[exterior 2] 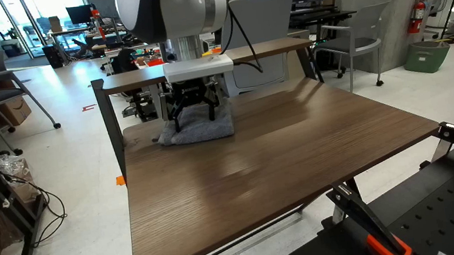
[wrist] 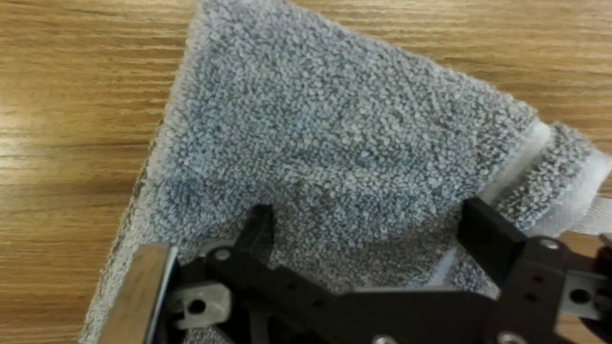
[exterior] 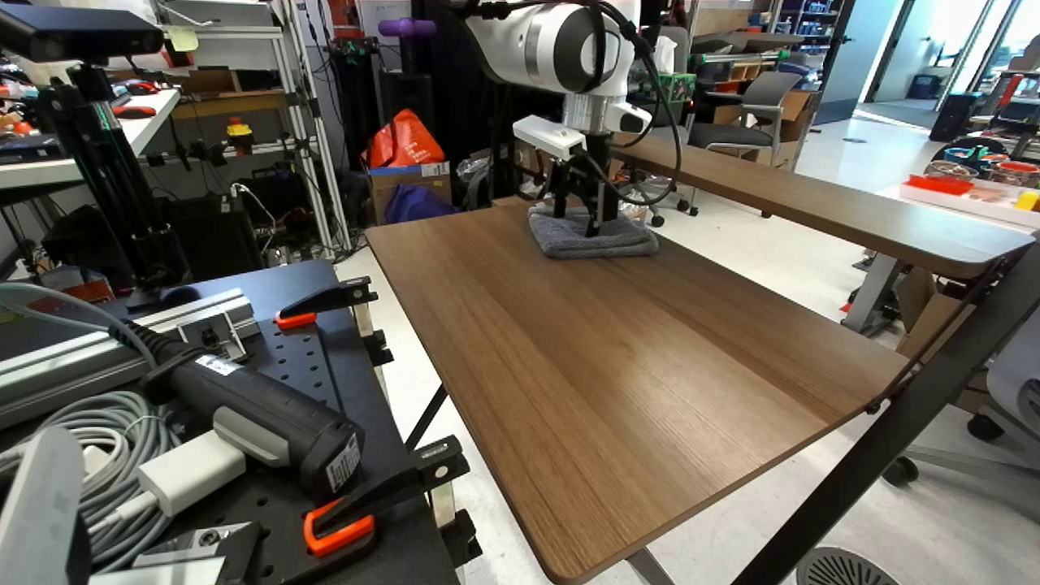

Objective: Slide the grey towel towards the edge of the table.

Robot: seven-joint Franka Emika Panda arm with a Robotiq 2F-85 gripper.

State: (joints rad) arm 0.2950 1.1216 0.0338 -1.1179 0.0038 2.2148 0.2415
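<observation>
The grey towel [exterior: 561, 246] lies folded and rumpled on the brown wood-grain table [exterior: 609, 366], near the table's end under the arm. It also shows on the table [exterior 2: 266, 166] in an exterior view [exterior 2: 206, 135]. In the wrist view the towel [wrist: 325, 110] fills the middle, with rolled folds at the right and bare table [wrist: 71, 95] at the left. My gripper [exterior: 576, 225] points down over the towel, also in an exterior view [exterior 2: 195, 124]. In the wrist view its fingers [wrist: 366, 208] are wide apart, with flat towel between them. The fingertips appear to touch the towel's top.
A longer, narrower wooden table [exterior: 780, 191] runs beside the table. A black cart [exterior: 305, 366] with tools, cables and orange-tipped clamps [exterior: 390, 496] stands along another side. A black metal bar [exterior: 894, 463] rises at a table corner; another bar [exterior 2: 109, 124] shows near the towel.
</observation>
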